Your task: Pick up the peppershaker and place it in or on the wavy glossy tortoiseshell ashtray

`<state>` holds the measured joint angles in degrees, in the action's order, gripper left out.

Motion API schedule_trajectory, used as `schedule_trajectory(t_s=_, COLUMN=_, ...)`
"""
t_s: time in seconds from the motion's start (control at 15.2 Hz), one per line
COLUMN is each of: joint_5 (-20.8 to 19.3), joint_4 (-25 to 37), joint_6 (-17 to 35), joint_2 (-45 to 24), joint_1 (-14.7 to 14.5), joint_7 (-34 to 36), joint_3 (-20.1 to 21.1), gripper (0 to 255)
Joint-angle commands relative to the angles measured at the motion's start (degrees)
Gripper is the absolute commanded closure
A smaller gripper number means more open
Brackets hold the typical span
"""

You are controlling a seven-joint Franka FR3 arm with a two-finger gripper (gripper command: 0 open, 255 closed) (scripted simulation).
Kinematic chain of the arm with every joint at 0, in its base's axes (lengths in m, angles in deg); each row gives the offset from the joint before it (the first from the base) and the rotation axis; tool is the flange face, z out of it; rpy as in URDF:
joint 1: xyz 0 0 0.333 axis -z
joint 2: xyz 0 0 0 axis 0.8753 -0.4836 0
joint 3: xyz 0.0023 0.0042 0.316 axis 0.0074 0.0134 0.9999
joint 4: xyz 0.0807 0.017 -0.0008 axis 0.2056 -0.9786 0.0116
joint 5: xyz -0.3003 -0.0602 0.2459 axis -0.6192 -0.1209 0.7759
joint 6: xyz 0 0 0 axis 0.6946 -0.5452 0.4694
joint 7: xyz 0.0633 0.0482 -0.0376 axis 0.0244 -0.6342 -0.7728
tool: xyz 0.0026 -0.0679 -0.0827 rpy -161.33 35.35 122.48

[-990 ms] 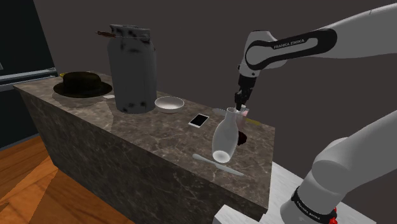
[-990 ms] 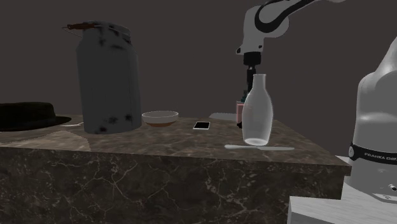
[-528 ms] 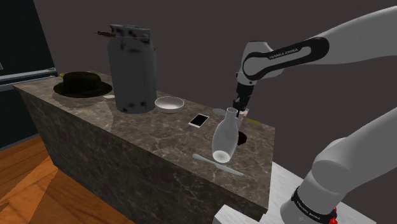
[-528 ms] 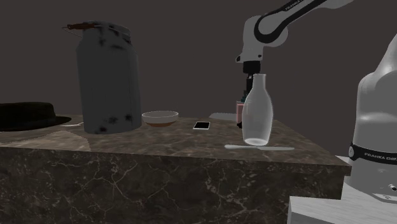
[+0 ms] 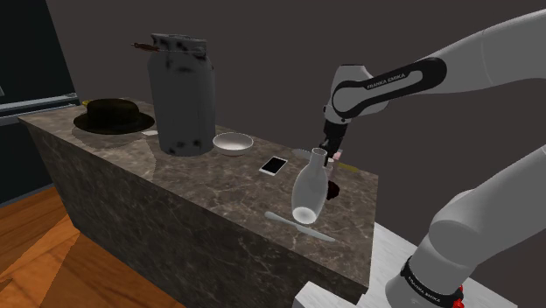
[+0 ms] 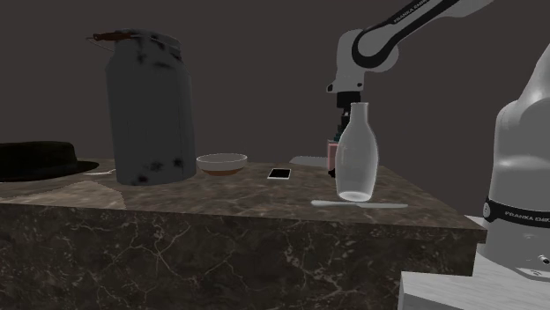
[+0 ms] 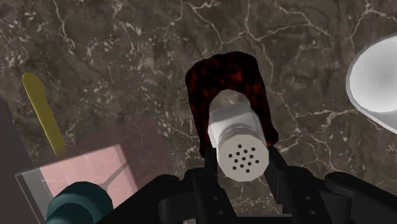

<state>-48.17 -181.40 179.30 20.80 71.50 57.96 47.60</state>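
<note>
Shoulder cam: high, beside the stand (image 5: pixel 389 262), looking down and across the marble surface (image 5: pixel 175 188) toward the milk can (image 5: pixel 182 92); mid range.
Second exterior cam: low, about level with the surface top, facing its long side, near its front face.
Both share the can, white bowl (image 5: pixel 233 143), phone (image 5: pixel 274 165) and glass bottle (image 5: pixel 308 188).
Wrist cam: points steeply down, very close; peppershaker (image 7: pixel 238 143) top nearest the lens.

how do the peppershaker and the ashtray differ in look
The peppershaker is pale grey and plain; the ashtray is dark, mottled red and black. The peppershaker is a narrow cylinder with a holed cap; the ashtray is broader and wavy-edged. The gripper clasps the peppershaker; the ashtray lies on the marble counter.
</note>
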Motion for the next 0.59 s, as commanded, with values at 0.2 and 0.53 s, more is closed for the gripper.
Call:
schedule_trajectory(t_s=0.2, joint_5=0.0, joint_4=0.0, joint_6=0.1, joint_2=0.0, joint_1=0.0, joint_7=0.0, joint_3=0.0, gripper=0)
schedule_trajectory(t_s=0.53, joint_5=0.0, joint_4=0.0, joint_6=0.1, joint_2=0.0, joint_1=0.0, joint_7=0.0, joint_3=0.0, gripper=0)
